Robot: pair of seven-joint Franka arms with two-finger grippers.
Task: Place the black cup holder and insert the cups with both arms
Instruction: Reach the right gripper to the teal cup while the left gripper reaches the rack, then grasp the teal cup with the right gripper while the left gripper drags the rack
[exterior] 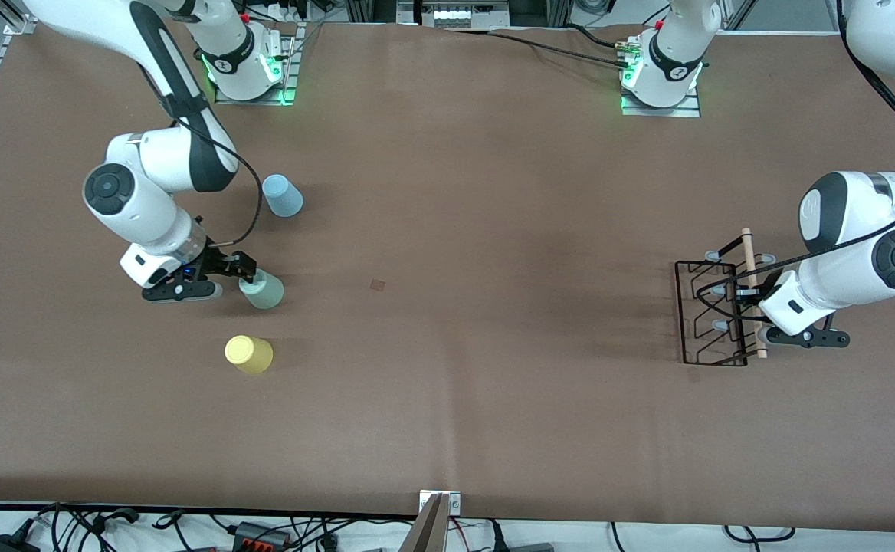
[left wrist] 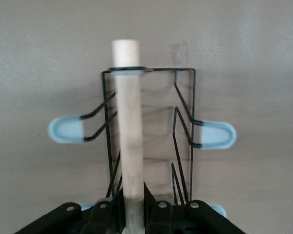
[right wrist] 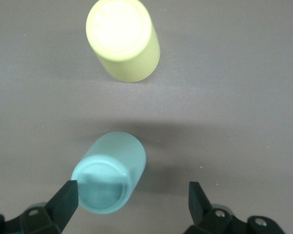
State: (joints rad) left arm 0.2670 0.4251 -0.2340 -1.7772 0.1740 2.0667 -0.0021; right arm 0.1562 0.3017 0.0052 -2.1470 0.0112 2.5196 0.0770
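The black cup holder (exterior: 712,314) sits on the table toward the left arm's end, several pale-tipped prongs sticking out. My left gripper (exterior: 750,301) is shut on its wooden rod handle (left wrist: 128,126), both fingers (left wrist: 154,209) pressed against the rod. Toward the right arm's end stand three upside-down cups. The blue one (exterior: 282,195) is farthest from the front camera, the mint green one (exterior: 262,290) is in the middle, and the yellow one (exterior: 248,354) is nearest. My right gripper (right wrist: 132,195) is open over the mint cup (right wrist: 110,178), which lies close to one finger (right wrist: 66,197).
A small dark mark (exterior: 378,284) shows on the brown table cover near the middle. A camera mount (exterior: 436,521) and cables run along the edge nearest the front camera. The yellow cup (right wrist: 123,39) stands a short way from the mint one.
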